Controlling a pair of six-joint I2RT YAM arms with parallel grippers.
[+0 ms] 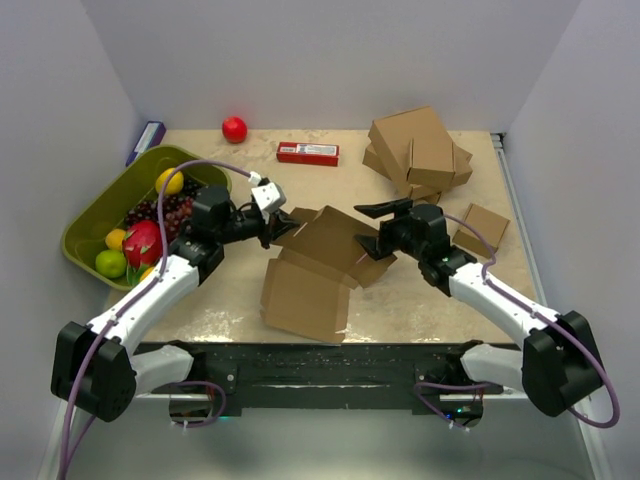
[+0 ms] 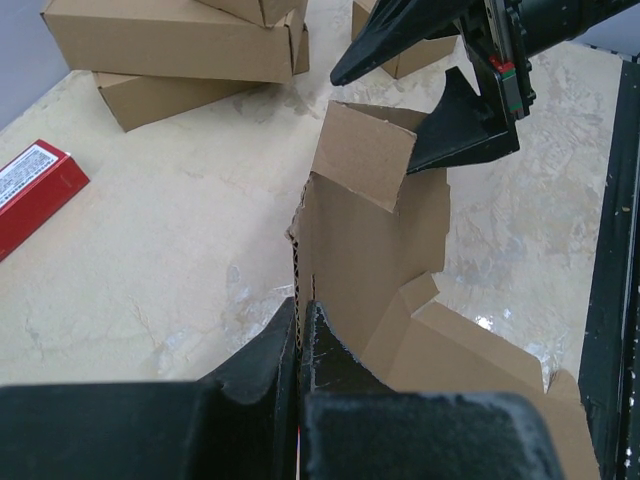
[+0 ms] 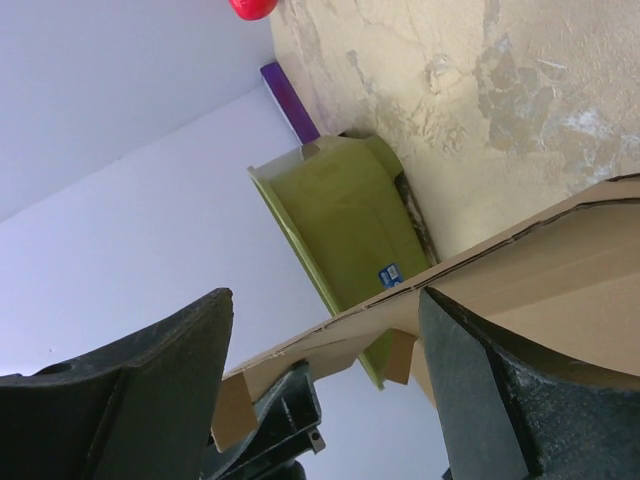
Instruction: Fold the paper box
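The paper box (image 1: 318,268) is a brown die-cut cardboard sheet lying partly folded in the middle of the table, with one wall raised. My left gripper (image 1: 281,228) is shut on the upright edge of that wall (image 2: 360,230); its fingers (image 2: 262,365) pinch the corrugated edge. My right gripper (image 1: 372,228) is at the box's right side, open. In the right wrist view the cardboard wall (image 3: 545,270) runs between the wide-apart fingers (image 3: 150,400), with its edge at the right gripper (image 3: 328,300).
A green basket (image 1: 92,212) of fruit stands at the left, with a purple item (image 1: 146,140) behind it. A red ball (image 1: 234,129) and a red carton (image 1: 307,153) lie at the back. Stacked cardboard boxes (image 1: 418,150) and a small flat box (image 1: 483,228) are at the right.
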